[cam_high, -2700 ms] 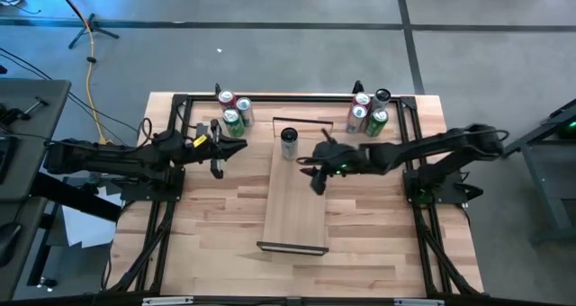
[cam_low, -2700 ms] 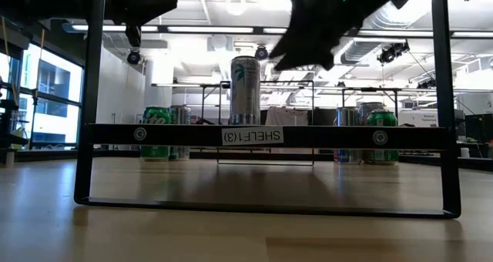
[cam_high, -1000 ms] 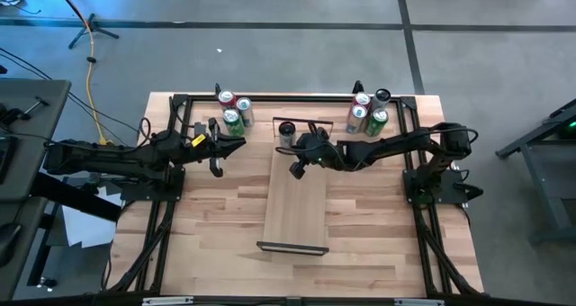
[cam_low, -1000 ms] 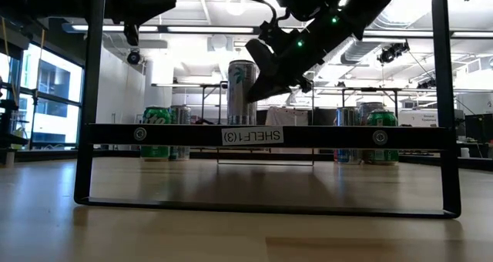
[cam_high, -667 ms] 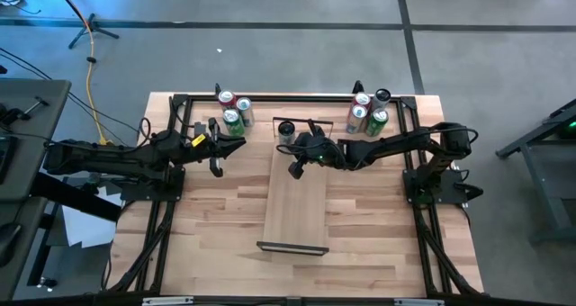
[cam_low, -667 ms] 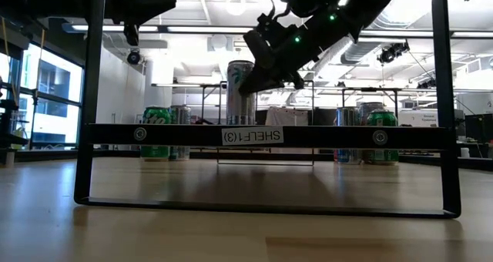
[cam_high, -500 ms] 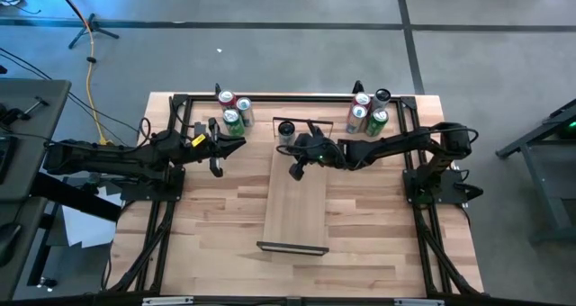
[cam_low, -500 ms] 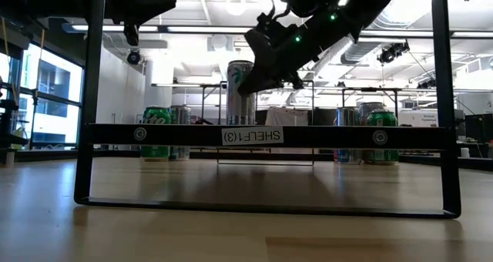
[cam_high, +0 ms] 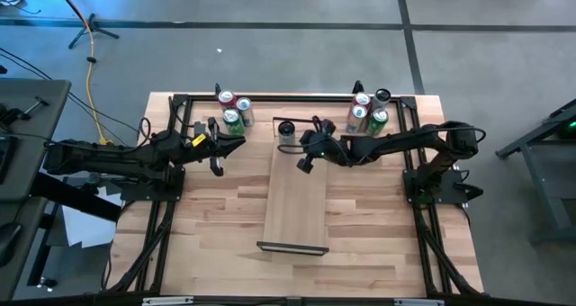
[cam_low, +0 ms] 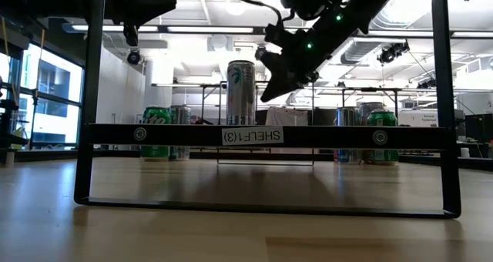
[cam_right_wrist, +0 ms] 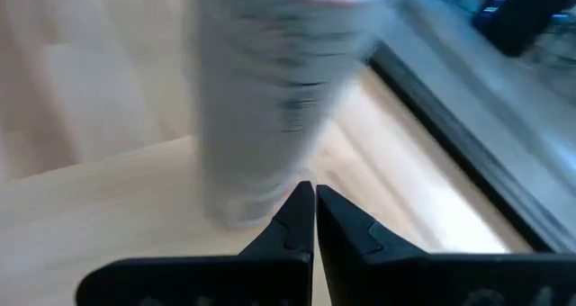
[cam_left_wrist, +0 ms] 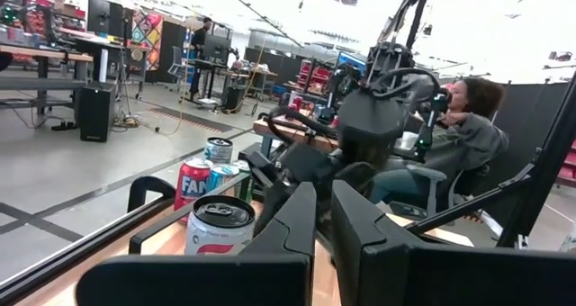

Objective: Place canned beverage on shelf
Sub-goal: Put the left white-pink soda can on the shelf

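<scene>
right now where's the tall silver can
In the high view the tall silver can stands upright at the far end of the shelf, toward its left corner. The right tool, shut, hangs just to its right, not holding it.

Open industrial room, grey concrete floor [cam_high: 270, 54] crossed by dark seam lines around the butcher-block table [cam_high: 216, 225]. Tripod stand [cam_high: 88, 22] and a yellow cable [cam_high: 91, 85] on the floor beyond the table's far-left corner; grey side bench [cam_high: 27, 126] just left of the table. White ceiling with strip lights [cam_low: 208, 28] and exposed ducting [cam_low: 370, 50]. Tall windows [cam_low: 38, 92] on the wall left of the table. Behind it: workbenches with monitors [cam_left_wrist: 108, 18], a person seated in a chair [cam_left_wrist: 450, 144].
</scene>
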Controlling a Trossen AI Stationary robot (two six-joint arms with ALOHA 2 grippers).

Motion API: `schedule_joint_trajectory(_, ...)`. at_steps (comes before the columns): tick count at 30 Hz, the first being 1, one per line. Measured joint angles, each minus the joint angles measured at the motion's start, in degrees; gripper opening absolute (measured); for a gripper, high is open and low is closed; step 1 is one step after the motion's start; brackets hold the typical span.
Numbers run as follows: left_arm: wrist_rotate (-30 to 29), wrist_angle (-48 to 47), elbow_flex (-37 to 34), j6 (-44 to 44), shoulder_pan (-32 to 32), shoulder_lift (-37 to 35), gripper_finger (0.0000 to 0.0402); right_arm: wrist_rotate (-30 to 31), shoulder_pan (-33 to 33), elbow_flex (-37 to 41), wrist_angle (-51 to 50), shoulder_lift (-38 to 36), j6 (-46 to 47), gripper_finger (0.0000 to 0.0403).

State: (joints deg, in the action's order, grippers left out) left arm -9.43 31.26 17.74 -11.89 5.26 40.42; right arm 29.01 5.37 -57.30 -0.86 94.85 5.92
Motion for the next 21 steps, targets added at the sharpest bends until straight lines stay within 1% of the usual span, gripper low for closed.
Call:
schedule_joint_trajectory(3, -0.06, -0.02, 0.0, 0.01, 0.0, 0.0, 0.0, 0.32, 1.46, 0.0, 1.58, 0.02, -1.77, 0.0)
schedule_joint_trajectory(6, -0.17, -0.04, 0.0, 0.01, 0.0, 0.0, 0.0, -1.27, 2.97, 0.0, 4.31, 0.04, -4.18, 0.0)
schedule_joint_trajectory(12, -0.17, -0.1, 0.0, -0.02, 0.0, 0.0, 0.0, -7.05, 4.89, -0.03, 7.21, 0.04, -5.05, 0.0)
schedule_joint_trajectory(15, -0.17, -0.12, 0.0, -0.04, 0.01, 0.02, 0.0, -8.44, 4.87, -0.04, 8.46, 0.04, -4.59, 0.0)
schedule_joint_trajectory(21, -0.17, -0.17, 0.0, 0.01, 0.0, 0.04, 0.0, -8.5, 4.11, -0.02, 10.64, 0.08, -0.33, 0.0)
